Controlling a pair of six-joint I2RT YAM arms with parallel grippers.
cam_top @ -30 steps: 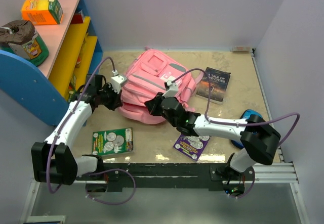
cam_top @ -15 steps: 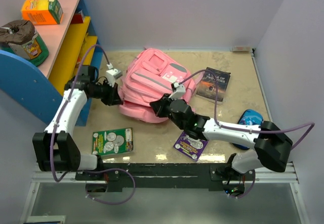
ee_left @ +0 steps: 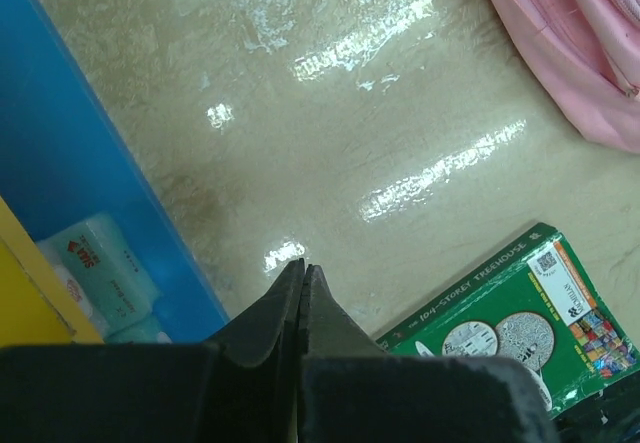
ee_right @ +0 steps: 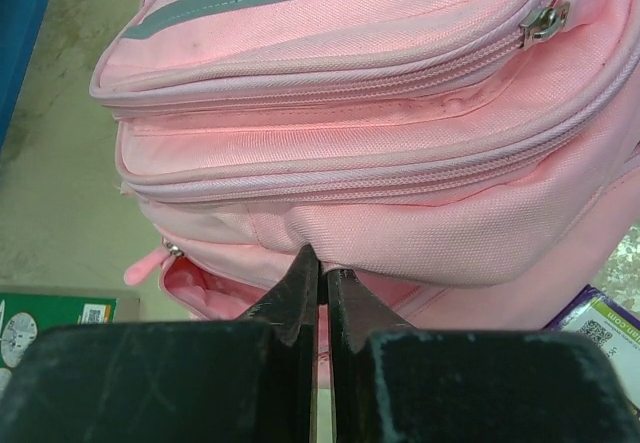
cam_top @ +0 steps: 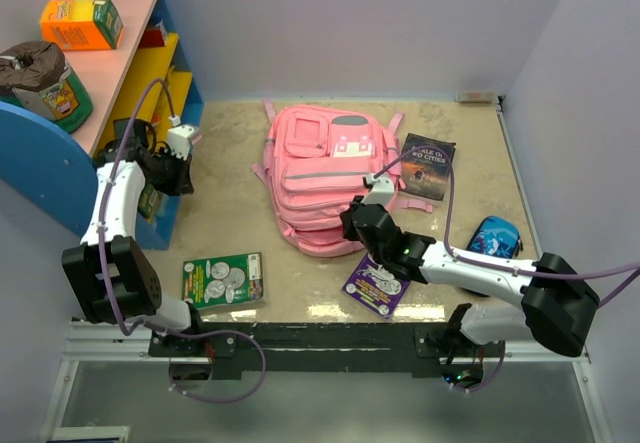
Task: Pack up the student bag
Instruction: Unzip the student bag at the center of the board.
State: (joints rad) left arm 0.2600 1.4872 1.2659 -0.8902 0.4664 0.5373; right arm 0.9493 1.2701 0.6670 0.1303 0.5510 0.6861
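Student bag (cam_top: pixel 325 178) lies flat near the middle of the table (cam_top: pixel 230 233), its front zip pockets facing up and its grey and white patches at the far end. The right gripper (cam_top: pixel 350 228) sits at the bag's near right corner. In the right wrist view its jaws are pressed almost together, and the fingertips (ee_right: pixel 305 268) nip a puckered fold of pink fabric just under the lowest zip seam. The left gripper (cam_top: pixel 178 175) hangs well to the left of the bag, close to the blue shelf unit (cam_top: pixel 60 198). In the left wrist view its jaws are fully closed with nothing between them, above bare tabletop beside the blue wall. A green book (cam_top: pixel 222 279) lies on the near left part of the table, apart from the bag. A purple book (cam_top: pixel 378 285) lies on the near side, just beyond the bag's near right corner and under the right arm. A dark book (cam_top: pixel 427 167) rests just right of the bag, and a small blue pouch (cam_top: pixel 495 238) sits further right, near the table edge. On top of the shelf unit stand an orange box (cam_top: pixel 82 21) and a round container (cam_top: pixel 42 78).
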